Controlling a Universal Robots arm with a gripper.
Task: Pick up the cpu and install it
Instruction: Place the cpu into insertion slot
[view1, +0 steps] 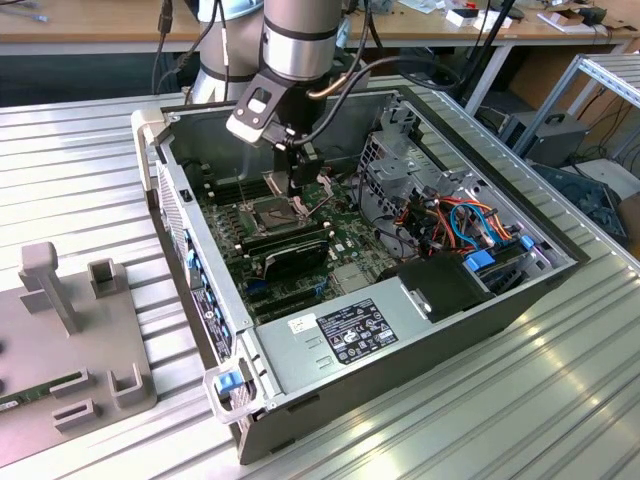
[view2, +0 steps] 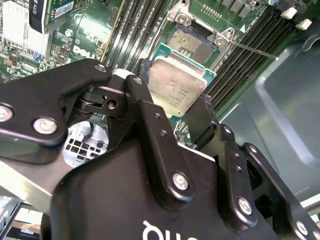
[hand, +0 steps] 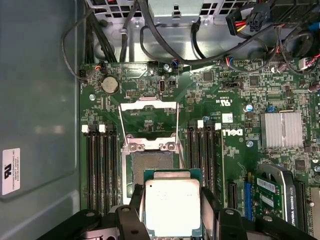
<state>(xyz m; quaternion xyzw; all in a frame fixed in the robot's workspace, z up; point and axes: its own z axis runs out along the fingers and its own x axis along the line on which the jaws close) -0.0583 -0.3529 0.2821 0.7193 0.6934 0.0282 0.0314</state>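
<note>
the cpu (hand: 171, 207), a thin square chip with a dull silvery lid on a green rim, is pinched by two opposite edges in the gripper (hand: 171, 196), whose black fingers (view2: 202, 117) are closed only to the chip's width. it hangs over the bare socket (hand: 150, 162), not yet seated, with the hinged metal frame (hand: 149, 120) open, on the motherboard (hand: 225, 100) toward the far side of the open computer case (view1: 190, 250). it looks light and stiff yet fragile (the socket's contacts more so), so an edge grip seems right.

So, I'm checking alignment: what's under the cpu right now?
The claw holds the cpu above the motherboard. Past its edge the open socket shows, frame hinged back. What lies directly beneath is covered by the cpu itself.
</note>
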